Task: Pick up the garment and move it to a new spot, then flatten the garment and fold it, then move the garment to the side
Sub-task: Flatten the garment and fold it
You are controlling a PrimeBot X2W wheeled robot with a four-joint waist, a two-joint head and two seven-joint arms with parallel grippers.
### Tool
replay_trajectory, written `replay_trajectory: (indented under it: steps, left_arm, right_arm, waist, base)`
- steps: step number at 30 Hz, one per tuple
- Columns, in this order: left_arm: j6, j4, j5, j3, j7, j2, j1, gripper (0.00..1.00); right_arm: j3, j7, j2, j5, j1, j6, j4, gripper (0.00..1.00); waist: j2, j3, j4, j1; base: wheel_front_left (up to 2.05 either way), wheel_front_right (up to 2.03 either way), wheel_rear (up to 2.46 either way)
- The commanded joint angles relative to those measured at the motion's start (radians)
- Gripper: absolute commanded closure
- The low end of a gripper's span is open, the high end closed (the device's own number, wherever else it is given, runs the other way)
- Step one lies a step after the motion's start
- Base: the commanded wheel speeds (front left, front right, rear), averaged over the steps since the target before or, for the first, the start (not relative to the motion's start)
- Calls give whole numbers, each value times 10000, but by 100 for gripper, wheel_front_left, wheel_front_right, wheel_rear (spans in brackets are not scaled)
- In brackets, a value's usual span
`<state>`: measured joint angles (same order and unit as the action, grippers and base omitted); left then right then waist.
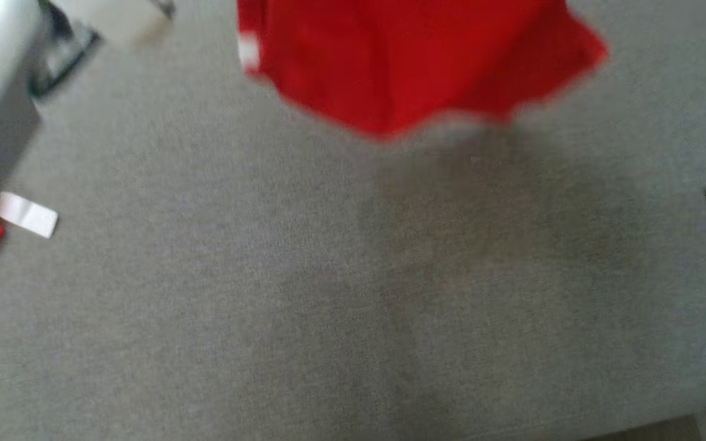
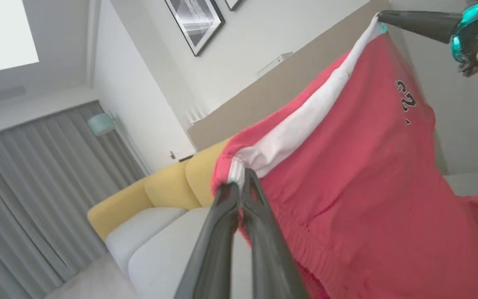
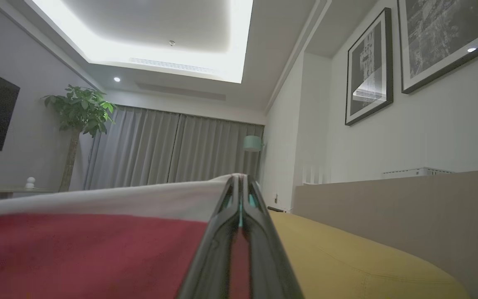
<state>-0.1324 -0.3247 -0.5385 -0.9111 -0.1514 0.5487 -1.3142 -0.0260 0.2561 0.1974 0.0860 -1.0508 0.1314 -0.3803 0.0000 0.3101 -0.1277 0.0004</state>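
Garment [image 2: 347,174] of red fabric with a white band hangs stretched in the air between the two arms: the left gripper [image 2: 241,180] is clamped on one end of the band, the right gripper [image 3: 239,185] pinched tight on the other. Its lower edge dangles above the grey woven surface [image 1: 206,306].

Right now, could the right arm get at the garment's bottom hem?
Probably not: the right end effector is shut on the garment's white band, as is the left end effector; the hem hangs free below both.
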Motion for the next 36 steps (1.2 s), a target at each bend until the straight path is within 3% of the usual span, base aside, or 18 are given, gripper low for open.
replay_trajectory:
  steps: [1,6,10,16,23,30,36]
  left_arm:
    - [21,19,140,440,-175,267,-728,100]
    - [243,-1081,1040,714,-1025,-254,-1883,100]
    - [219,-891,1368,790,-1095,-481,-1491,100]
    - [252,71,1990,610,-1101,-227,838,100]
    - [522,841,1976,526,-1102,-69,4397,100]
    - [749,1143,1711,-95,-1103,-197,7437,100]
    - [623,1324,1261,-765,-911,-333,8796,100]
  right_arm:
    - [89,39,-8,-87,-379,-7,262,100]
    - [-119,53,-6,-309,-1034,-7,759,100]
    - [-119,54,58,-312,-436,-7,1274,100]
    - [-136,55,-65,-191,1528,-7,1679,100]
    - [-589,-280,-479,-157,4384,-7,2312,100]
    - [-1665,-1266,-925,51,7993,-7,4290,100]
    - [-2544,-1861,-1352,195,10103,-7,5971,100]
  waist:
    - [0,557,74,-4]
    - [0,1057,133,-4]
    - [0,1268,182,-4]
    - [0,1198,49,-4]
    - [0,382,-153,-4]
    - [0,-384,-209,-4]
    - [0,-561,-198,-4]
  base:
    - [0,0,0]
    - [0,0,0]
    - [0,0,0]
    - [0,0,0]
    - [0,0,0]
    - [0,0,0]
    - [0,0,0]
